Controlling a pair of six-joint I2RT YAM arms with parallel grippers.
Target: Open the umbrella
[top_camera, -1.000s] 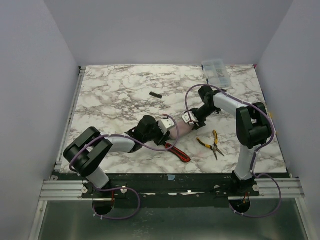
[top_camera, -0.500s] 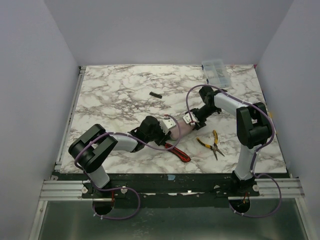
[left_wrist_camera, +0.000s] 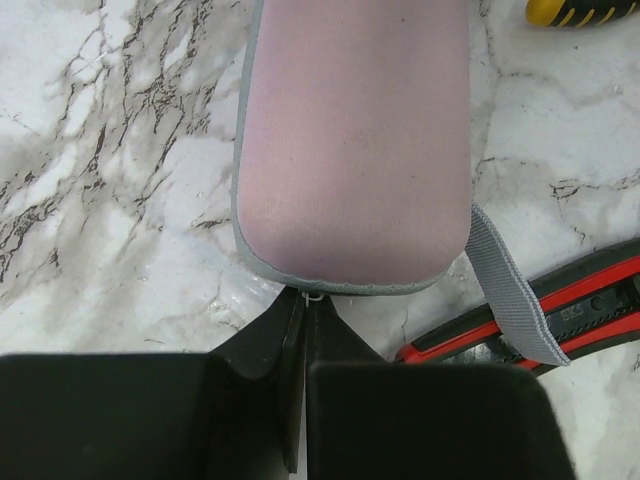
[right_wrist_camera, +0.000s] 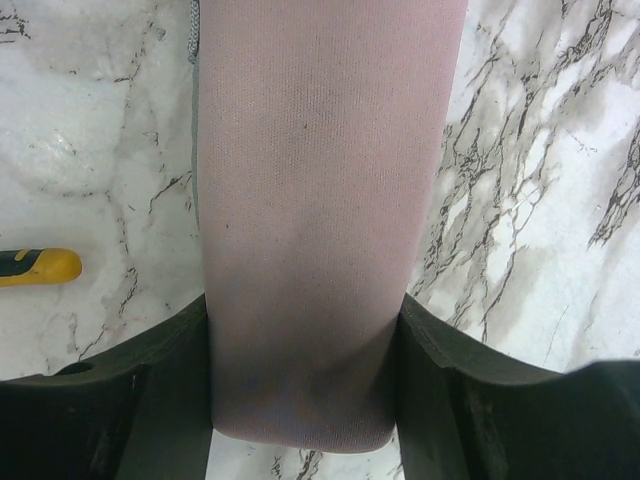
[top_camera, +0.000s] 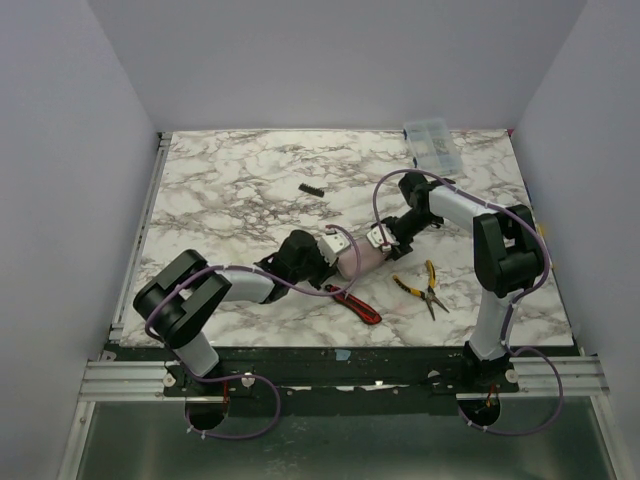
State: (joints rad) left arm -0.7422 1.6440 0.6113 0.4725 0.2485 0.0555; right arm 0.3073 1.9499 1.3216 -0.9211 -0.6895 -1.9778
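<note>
The umbrella lies folded in its pale pinkish-lavender sleeve on the marble table, between my two grippers. In the left wrist view the sleeve's rounded, grey-edged end faces my left gripper. Its jaws are shut on a tiny white loop at that end. A grey strap hangs off the sleeve's right side. My right gripper grips the other end of the umbrella, one finger on each side. Handle, shaft and lining are hidden.
A red and black utility knife lies just in front of the umbrella and also shows in the left wrist view. Yellow-handled pliers lie to the right. A clear plastic box stands at the back right. A small black piece lies mid-table.
My left arm's elbow has shifted slightly to the right and the left gripper sits a little closer to the sleeve's end. The right arm and umbrella have barely moved.
</note>
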